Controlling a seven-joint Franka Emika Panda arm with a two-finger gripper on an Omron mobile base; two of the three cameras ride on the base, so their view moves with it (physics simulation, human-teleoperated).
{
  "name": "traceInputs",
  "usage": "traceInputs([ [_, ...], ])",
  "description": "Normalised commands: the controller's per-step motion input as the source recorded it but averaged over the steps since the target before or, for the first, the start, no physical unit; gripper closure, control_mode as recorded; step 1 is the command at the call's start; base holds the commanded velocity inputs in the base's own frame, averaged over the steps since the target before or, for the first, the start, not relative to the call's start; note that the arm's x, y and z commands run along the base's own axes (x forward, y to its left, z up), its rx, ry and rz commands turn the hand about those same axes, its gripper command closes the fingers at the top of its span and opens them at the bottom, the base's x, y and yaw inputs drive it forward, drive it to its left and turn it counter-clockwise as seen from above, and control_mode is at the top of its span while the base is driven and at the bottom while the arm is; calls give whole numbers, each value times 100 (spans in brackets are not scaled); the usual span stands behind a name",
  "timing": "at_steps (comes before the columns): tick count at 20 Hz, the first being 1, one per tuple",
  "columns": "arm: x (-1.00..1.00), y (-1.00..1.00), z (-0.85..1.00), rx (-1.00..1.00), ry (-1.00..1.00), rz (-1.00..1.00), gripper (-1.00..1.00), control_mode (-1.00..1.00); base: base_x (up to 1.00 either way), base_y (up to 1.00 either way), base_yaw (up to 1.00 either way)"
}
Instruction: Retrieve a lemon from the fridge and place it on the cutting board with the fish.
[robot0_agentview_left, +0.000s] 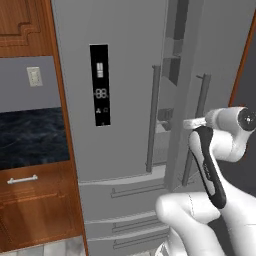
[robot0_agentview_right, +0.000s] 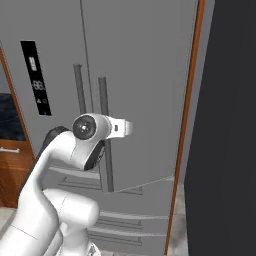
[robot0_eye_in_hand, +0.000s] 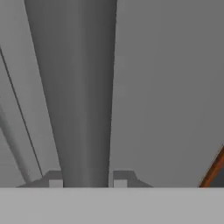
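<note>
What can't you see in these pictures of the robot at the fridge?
- Inside the fridge: in the left base view the right door stands a little ajar, but the narrow gap shows just a strip of the inside shelves and a bin, no food.
- Pincer tips: in the hand view they sit on either side of the door handle, cut off by the bottom edge.
- Right base view: the handle and arm hide the pincer.

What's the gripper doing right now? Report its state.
Gripper: shut on the right fridge door handle, one fingertip on each side of the bar.
</note>
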Motion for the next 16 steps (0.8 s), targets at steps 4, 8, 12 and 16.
traceInputs([
  [4, -100, -88, 37, 0, 2, 0, 100, -100, 0, 0, 0],
  [8, -69, -69, 29, 0, 8, 0, 100, -100, 0, 0, 0],
  [12, -26, -23, 30, 0, 10, -2, 100, -100, 0, 0, 0],
  [16, -28, -3, 20, -1, 9, -6, -100, -100, 0, 0, 0],
])
